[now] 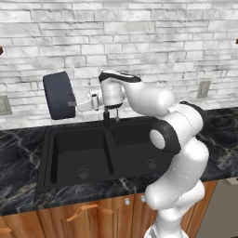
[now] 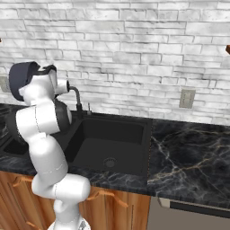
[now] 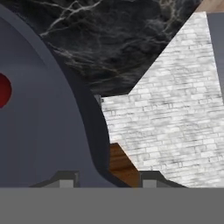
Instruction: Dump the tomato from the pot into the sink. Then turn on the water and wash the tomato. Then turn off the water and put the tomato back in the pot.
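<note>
The dark blue-grey pot [image 1: 59,95] hangs tipped on its side in the air, above the left end of the black sink [image 1: 45,158]. My gripper [image 1: 74,103] is shut on the pot's rim from the right, with the hand turned sideways. In the hand view the pot's wall [image 3: 43,122] takes up the left half, and its rim runs down between my fingertips [image 3: 65,181]. The red tomato [image 3: 3,89] shows at the left edge, inside the pot. In the right base view the pot [image 2: 18,78] sits at the far left, partly behind my arm. Both basins look empty.
A dark faucet [image 1: 107,117] stands behind the sink's centre divider, just below my hand. Black marble counter [image 2: 188,148] extends to the right of the sink. A wall outlet [image 2: 186,98] sits on the brick wall. Wooden cabinet fronts [image 1: 88,214] lie below.
</note>
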Robot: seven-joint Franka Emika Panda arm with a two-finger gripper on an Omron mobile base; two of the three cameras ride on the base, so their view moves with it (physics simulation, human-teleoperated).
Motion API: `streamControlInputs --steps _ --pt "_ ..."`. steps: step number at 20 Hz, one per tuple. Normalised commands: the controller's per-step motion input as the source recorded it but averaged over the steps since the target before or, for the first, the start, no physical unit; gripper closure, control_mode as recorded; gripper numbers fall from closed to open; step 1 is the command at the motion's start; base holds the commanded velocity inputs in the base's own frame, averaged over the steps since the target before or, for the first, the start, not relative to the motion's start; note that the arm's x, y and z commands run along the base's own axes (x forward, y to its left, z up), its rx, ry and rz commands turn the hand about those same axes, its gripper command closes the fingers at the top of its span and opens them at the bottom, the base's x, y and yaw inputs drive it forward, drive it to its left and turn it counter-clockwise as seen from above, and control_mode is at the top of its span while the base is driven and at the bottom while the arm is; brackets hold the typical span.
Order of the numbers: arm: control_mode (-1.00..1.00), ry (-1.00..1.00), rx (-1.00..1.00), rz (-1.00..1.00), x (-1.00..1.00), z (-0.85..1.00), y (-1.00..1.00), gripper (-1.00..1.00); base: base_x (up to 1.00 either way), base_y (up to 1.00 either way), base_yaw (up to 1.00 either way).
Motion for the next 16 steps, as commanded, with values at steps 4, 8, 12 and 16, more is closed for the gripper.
streamControlInputs --steps 4,8,12,16 --pt "-1.00 0.03 0.11 0.00 0.04 0.12 -0.02 1.00 0.00 0.00 0.00" --pt "-1.00 0.04 0.12 0.00 0.00 0.19 -0.07 1.00 0.00 0.00 0.00" --pt "-1.00 0.06 0.11 0.00 0.01 0.18 -0.11 1.00 0.00 0.00 0.00" --pt "-1.00 0.07 0.10 0.00 0.05 0.15 -0.16 1.00 0.00 0.00 0.00"
